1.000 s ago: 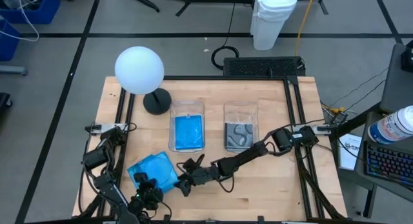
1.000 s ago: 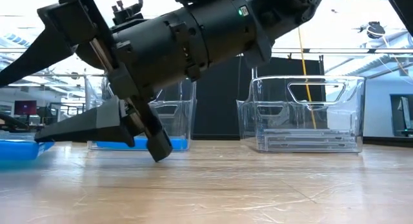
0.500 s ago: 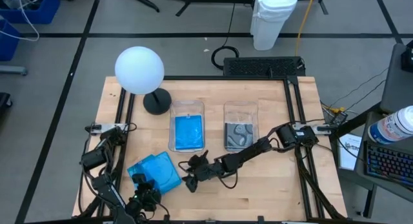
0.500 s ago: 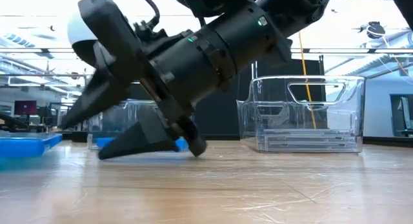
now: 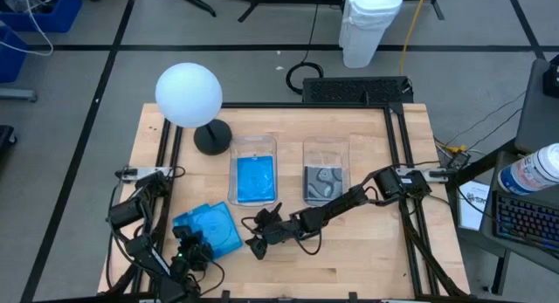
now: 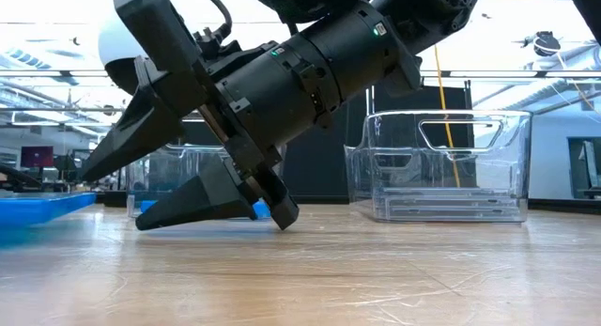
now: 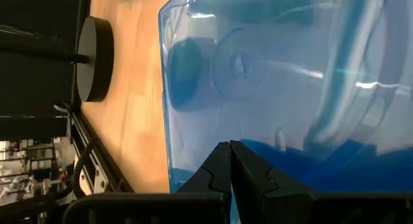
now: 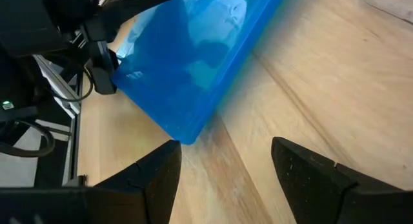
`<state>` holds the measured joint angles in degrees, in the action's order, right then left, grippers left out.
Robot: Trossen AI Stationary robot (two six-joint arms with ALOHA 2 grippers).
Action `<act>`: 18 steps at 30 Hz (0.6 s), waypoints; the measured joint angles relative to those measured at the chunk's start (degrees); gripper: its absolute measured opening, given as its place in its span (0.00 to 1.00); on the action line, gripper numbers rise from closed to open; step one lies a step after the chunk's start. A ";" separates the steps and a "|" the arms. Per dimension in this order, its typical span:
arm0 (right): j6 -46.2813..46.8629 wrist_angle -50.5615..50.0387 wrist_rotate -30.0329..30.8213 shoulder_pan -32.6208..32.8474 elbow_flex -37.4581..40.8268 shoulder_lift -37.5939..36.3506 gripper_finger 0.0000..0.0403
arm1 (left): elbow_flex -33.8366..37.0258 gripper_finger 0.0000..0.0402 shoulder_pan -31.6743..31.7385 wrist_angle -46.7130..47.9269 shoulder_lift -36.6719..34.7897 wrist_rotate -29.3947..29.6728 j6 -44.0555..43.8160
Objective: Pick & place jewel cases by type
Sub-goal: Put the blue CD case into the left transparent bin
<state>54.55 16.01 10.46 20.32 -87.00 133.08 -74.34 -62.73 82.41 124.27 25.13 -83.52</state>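
Blue plastic fills one clear bin (image 5: 254, 176) and grey-black patterned cases fill the second bin (image 5: 326, 176) just beside it, so the sorting looks mostly done: judged from the high view, only one loose blue jewel case (image 5: 210, 232) remains out on the table (image 5: 376, 251), lying nearer the table's front edge than the blue bin and off toward the left arm's side. Landmark: the blue bin. The case is a flat, translucent bright-blue square with a round disc hub showing through its face in the left wrist view (image 7: 271, 75); there may be more than one case stacked, cannot tell. Left gripper (image 5: 188, 249) sits at the case's front corner, fingers pressed together on its edge, so it appears clamped on the case. Right gripper (image 5: 255, 236) rests low over the table just beside the case's other edge, in front of the blue bin, fingers (image 8: 319, 179) spread wide with nothing between them; its wrist view shows the case's corner (image 8: 184, 88) lifted a little off the wood. What seems left: carry this blue case to the blue bin. A white globe lamp (image 5: 189, 95) stands to the left of the blue bin, well clear
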 joint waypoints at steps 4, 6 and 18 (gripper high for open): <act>0.36 1.39 -0.15 0.00 0.00 0.04 0.58 | -0.89 0.01 -0.09 0.91 0.24 0.49 0.21; 0.47 3.11 -0.35 0.03 0.01 0.15 0.58 | -1.01 0.02 0.05 0.88 0.26 0.60 1.12; 2.43 5.64 -3.07 -0.25 -1.81 2.06 0.58 | -0.77 0.01 0.60 -1.03 0.26 3.35 2.58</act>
<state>56.98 21.65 7.39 20.06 -88.81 135.14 -75.11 -62.14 81.38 124.53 28.48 -80.94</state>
